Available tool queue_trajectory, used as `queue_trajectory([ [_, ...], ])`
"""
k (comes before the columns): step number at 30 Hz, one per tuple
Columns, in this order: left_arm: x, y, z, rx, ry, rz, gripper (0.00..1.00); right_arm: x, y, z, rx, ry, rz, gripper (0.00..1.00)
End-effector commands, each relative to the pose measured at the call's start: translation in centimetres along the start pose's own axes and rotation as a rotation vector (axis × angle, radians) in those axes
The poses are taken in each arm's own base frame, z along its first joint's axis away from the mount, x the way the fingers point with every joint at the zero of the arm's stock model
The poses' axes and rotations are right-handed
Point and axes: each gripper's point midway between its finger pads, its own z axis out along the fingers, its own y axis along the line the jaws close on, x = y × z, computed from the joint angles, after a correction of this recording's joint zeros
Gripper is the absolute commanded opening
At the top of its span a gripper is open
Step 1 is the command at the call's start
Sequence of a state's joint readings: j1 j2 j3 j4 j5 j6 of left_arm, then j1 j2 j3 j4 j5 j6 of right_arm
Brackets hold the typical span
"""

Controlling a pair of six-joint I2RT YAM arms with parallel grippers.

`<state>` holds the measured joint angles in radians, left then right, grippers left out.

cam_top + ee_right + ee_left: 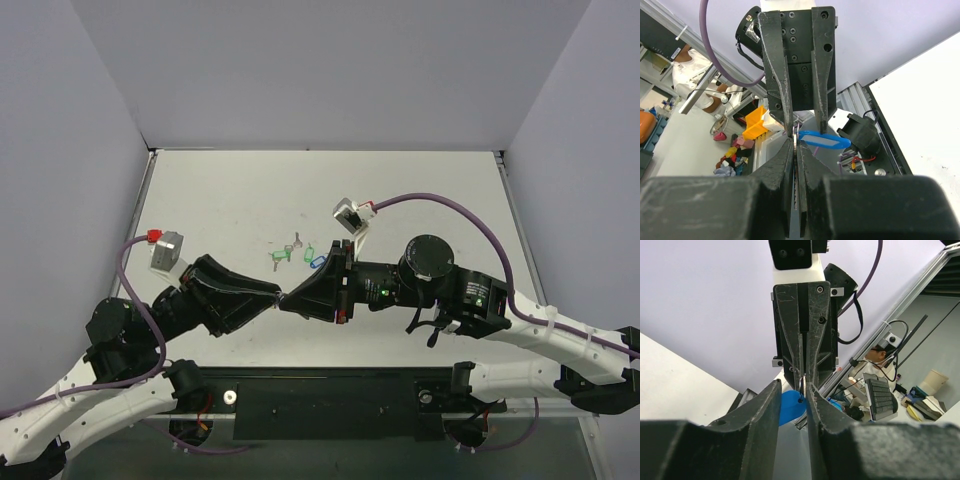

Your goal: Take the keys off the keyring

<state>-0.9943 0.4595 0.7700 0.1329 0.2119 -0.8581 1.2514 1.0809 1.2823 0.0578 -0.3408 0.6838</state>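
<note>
table (220, 200): white, flat | on it: loose keys and two green tags (281, 256), light blue tag (318, 262) just beside them | spot: near the table's middle

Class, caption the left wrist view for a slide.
Half-open left gripper faces shut right gripper, blue tag dangling between.

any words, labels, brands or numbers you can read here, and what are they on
None can be read in any view.
Blue tag: no writing shows on it.
Green tags on the table: too small to read.
Right arm: any print is too small to tell.
Keyboard in the background: too blurred to read.
</note>
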Motion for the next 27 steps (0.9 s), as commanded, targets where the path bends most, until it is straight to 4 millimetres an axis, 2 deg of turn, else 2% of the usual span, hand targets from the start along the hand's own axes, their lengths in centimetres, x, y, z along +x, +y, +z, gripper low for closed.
queue_trajectory([
  [1, -1.6, -1.8, 0.3, 0.055, -0.049, 0.010, 0.32, -1.7, 2.2, -0.2, -0.080, -0.052, -0.026, 0.00],
  [4, -1.6, -1.8, 0.4, 0.058, -0.048, 0.010, 0.23, -1.5, 2.0, -0.2, -0.076, -0.048, -0.025, 0.00],
  [10, -1.8, -2.0, 0.4, 0.053, -0.045, 0.015, 0.20, -1.3, 1.8, -0.3, -0.071, -0.044, -0.023, 0.00],
  [11, -1.8, -2.1, 0.4, 0.053, -0.043, 0.016, 0.17, -1.4, 1.9, -0.3, -0.072, -0.045, -0.025, 0.00],
  [12, -1.9, -2.0, 0.4, 0.048, -0.041, 0.018, 0.07, -1.5, 1.9, -0.4, -0.072, -0.049, -0.026, 0.00],
  [14, -1.9, -2.1, 0.4, 0.045, -0.038, 0.019, 0.00, -1.4, 1.8, -0.3, -0.069, -0.044, -0.028, 0.00],
  [22, -1.5, -1.9, 0.2, 0.010, 0.010, 0.036, 0.00, -1.1, 1.6, -0.4, -0.060, -0.030, -0.028, 0.00],
  [27, -0.2, -1.7, 0.0, -0.015, 0.104, 0.043, 0.00, -0.7, 1.2, -0.7, -0.039, -0.007, -0.037, 0.00],
])
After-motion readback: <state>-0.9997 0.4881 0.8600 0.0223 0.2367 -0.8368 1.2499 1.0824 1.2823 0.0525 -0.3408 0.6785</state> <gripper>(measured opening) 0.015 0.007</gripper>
